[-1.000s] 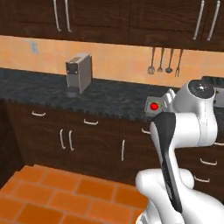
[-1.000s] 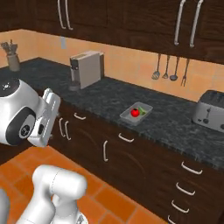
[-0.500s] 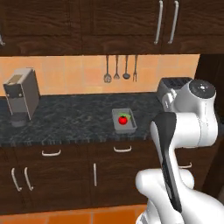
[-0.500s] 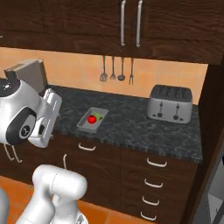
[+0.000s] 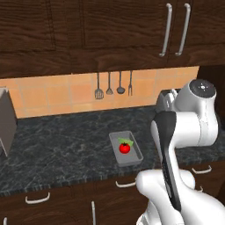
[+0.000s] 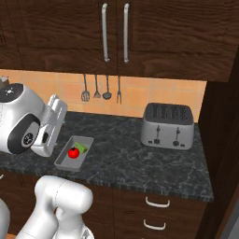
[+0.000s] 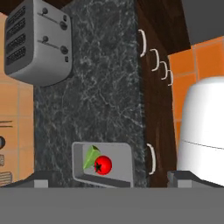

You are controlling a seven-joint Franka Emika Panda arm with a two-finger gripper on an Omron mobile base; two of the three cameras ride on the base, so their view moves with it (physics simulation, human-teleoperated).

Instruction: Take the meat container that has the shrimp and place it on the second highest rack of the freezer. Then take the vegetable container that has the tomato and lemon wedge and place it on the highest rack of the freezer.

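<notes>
Dark speckled stone counter (image 6: 140, 154) runs along an orange tiled wall (image 5: 57, 94), with dark wood upper cabinets (image 6: 154, 32) above and dark drawers with pale curved handles (image 6: 158, 202) below. Left to right in the left base view: the edge of a grey appliance (image 5: 6, 121) at the far left, four utensils hanging on the wall (image 5: 113, 85), then a shallow grey tray (image 5: 132, 157) near the counter's front edge, and behind the arm's white body a silver toaster (image 6: 168, 125), seen whole in the right base view, standing well apart from the tray toward the counter's right end by a dark wood side panel (image 6: 224, 135). The tray holds the tomato (image 5: 125, 148) with the green lemon wedge (image 5: 124, 141) touching it on the wall side; the hand view shows the same pair, wedge (image 7: 91, 157) just beside tomato (image 7: 103, 165). Gripper (image 7: 109, 181): finger tips sit at the far left and right of the hand view's bottom, spread wide, nothing between them, raised above the tray. Against half a second ago, the whole scene has slid left in both base views: camera moved with the base, things unmoved; tray now lower in both. No legible writing or brand marks.
</notes>
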